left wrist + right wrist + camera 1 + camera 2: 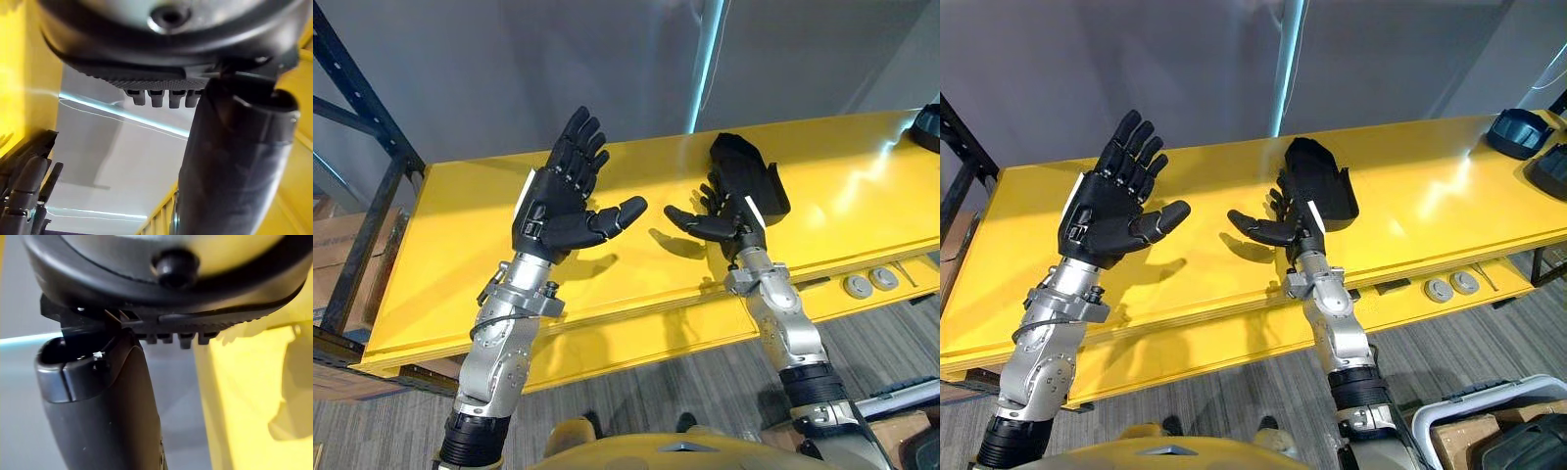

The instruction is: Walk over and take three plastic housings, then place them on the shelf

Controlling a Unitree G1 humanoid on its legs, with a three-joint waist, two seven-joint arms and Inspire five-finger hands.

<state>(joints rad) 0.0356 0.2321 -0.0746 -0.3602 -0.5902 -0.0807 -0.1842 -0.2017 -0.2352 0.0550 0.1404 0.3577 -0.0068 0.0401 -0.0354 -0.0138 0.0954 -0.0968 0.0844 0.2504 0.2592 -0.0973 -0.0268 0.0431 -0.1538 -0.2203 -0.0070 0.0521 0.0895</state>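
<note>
Currently the left hand [1108,213] and right hand [1295,227] are raised over the yellow shelf [1185,176], fingers straight and spread, holding nothing. 1 black housing [1332,186] lies on the shelf just behind the right hand, partly screened by it. 2 more housings [1518,130] sit at the right end. 2 grey discs [1440,290] lie on the lower ledge.

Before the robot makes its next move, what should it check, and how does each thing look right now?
1. The left hand is open and empty: ok.
2. The right hand is open and holds nothing: ok.
3. The black housing rests on the yellow shelf: ok.
4. The right hand is clear of that housing: cannot tell, its fingers overlap it.
5. Three housings are shelved: cannot tell, though two similar dark pieces sit at the far right.
</note>
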